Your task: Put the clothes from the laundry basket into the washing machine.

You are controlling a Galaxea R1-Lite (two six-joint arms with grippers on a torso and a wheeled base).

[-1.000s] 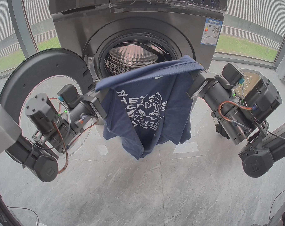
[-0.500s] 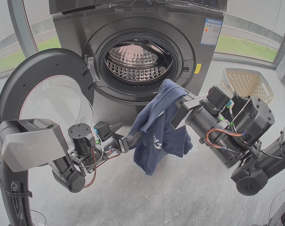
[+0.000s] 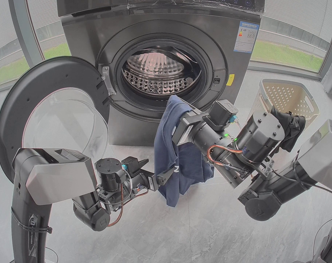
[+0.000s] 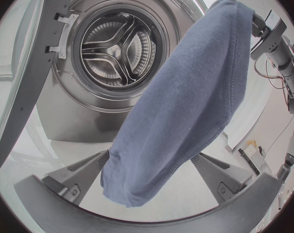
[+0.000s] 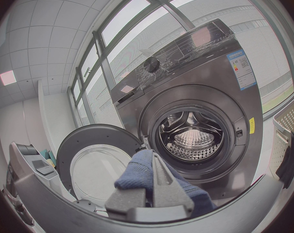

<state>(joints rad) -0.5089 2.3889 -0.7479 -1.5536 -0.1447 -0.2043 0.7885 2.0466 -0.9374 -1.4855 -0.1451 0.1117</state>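
laundry basket [image 3: 287, 96] base hidden, shirt [image 3: 165, 141] print folded

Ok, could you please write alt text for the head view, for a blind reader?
The right pincer holds a navy T-shirt before the open washing machine, while the left pincer sits low against the hanging cloth. The door stands open at the left; a laundry basket with a dark garment over its rim stands at the right.
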